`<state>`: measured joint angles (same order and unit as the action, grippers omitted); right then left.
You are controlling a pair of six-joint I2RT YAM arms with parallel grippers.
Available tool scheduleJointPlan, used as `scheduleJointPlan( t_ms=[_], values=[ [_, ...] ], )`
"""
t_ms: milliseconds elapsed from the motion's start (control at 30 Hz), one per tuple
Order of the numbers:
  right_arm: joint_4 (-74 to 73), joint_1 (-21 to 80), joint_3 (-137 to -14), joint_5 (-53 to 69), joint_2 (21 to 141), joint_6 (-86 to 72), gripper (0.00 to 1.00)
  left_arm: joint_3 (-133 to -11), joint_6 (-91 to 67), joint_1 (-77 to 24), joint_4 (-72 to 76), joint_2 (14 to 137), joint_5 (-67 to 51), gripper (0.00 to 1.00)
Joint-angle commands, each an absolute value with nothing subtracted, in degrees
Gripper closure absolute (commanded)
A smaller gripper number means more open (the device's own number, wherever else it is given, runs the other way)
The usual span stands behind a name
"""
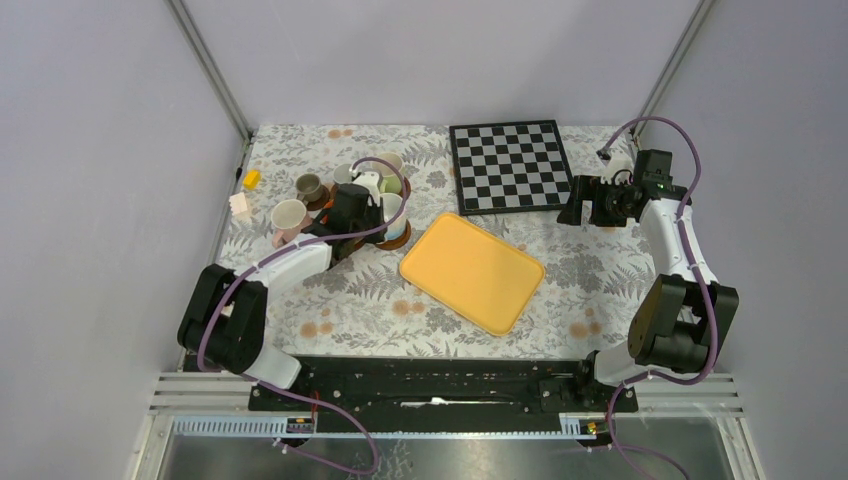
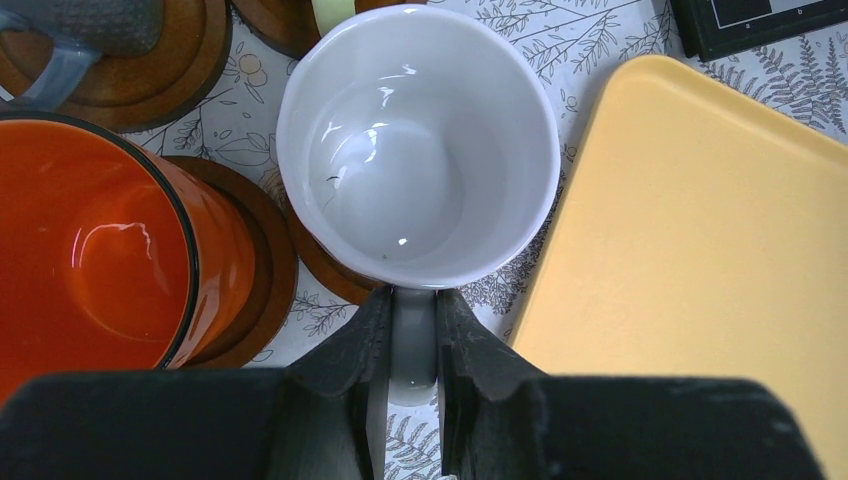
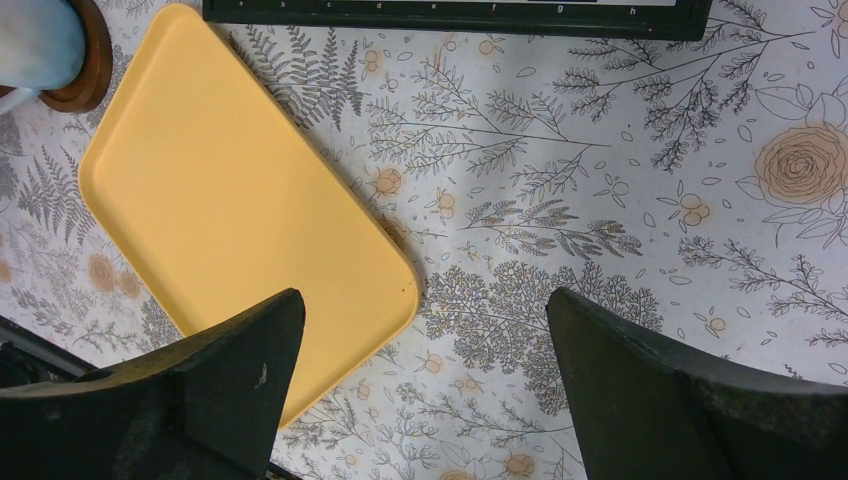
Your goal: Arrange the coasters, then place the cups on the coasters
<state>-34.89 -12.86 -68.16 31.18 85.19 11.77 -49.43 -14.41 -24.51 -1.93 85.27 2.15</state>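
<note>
Pinching the white cup (image 2: 418, 190) by its handle, the left gripper (image 2: 412, 308) holds it over a coaster (image 2: 325, 265), between the orange cup (image 2: 100, 250) and the yellow tray (image 2: 700, 250). I'd centre it, then let go gently. The right gripper (image 3: 422, 300) hangs wide open, holding nothing.

Orange cup (image 2: 100, 250): cut off by left edge.
Coaster (image 2: 325, 268): mostly hidden under white cup (image 2: 418, 150).
Chessboard (image 3: 450, 10): cropped at top edge.
</note>
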Motion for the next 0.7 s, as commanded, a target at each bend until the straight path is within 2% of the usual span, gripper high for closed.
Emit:
scheduleJointPlan(
  t_ms=[0, 67, 667],
  values=[
    [-35.6, -12.92, -69.13, 32.95, 85.33, 12.42, 0.02, -49.11, -15.2, -24.17, 3.67, 83.94, 1.73, 1.0],
    [-35.53, -12.92, -69.17, 33.04, 85.35, 12.37, 0.02, -49.28, -15.13, -24.17, 2.88, 83.87, 2.11, 1.0],
    [-35.53, -12.92, -69.28, 33.14, 85.3, 12.19, 0.02, -49.74, -15.52, -24.08, 0.09, 83.37, 5.61, 0.76]
  ],
)
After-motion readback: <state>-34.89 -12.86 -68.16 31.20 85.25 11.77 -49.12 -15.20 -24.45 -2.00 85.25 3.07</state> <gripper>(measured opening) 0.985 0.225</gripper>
